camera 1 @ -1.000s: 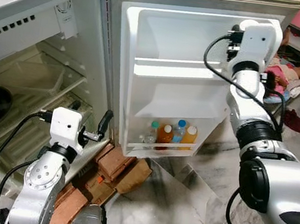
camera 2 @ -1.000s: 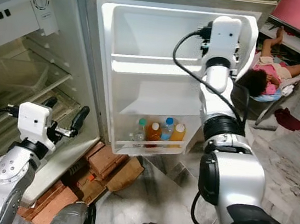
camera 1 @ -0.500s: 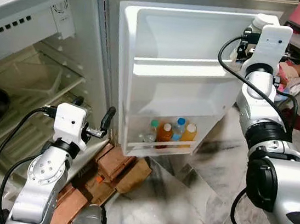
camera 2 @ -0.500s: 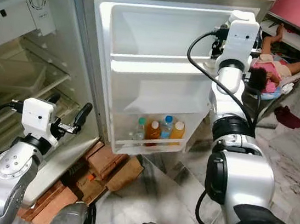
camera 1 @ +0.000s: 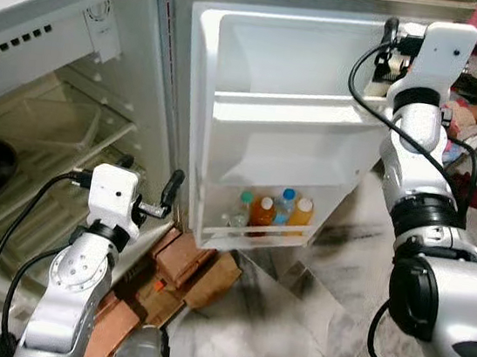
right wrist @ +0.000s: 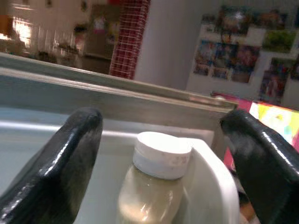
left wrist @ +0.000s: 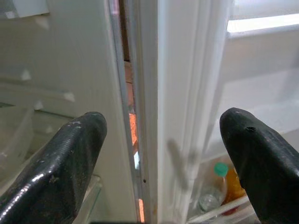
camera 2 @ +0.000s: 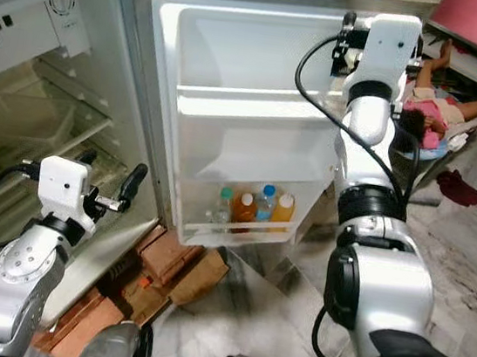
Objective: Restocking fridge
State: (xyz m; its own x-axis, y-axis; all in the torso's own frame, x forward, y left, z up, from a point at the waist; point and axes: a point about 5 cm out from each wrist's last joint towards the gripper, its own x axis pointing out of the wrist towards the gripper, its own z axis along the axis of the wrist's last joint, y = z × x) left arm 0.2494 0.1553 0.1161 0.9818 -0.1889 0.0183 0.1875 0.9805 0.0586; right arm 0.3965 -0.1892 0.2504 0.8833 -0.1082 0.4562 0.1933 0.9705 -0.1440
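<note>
Stocking the top door shelf of the fridge door [camera 1: 288, 132].
My right gripper [right wrist: 161, 154] stands spread around a white-capped bottle [right wrist: 156, 186], apparently released (upright in corner); left gripper [left wrist: 161, 154], open, idles by the hinge.

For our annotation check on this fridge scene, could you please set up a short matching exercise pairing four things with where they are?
Things:
1. white-capped bottle
2. orange drink bottles
3. left gripper
4. bricks

Places:
A. on the floor under the open door
B. bottom rack of the fridge door
C. low, by the door's hinge edge, fingers open
D. top corner of the door, between the right gripper's open fingers

Pairs: 1-D, 2-B, 3-C, 4-A
</note>
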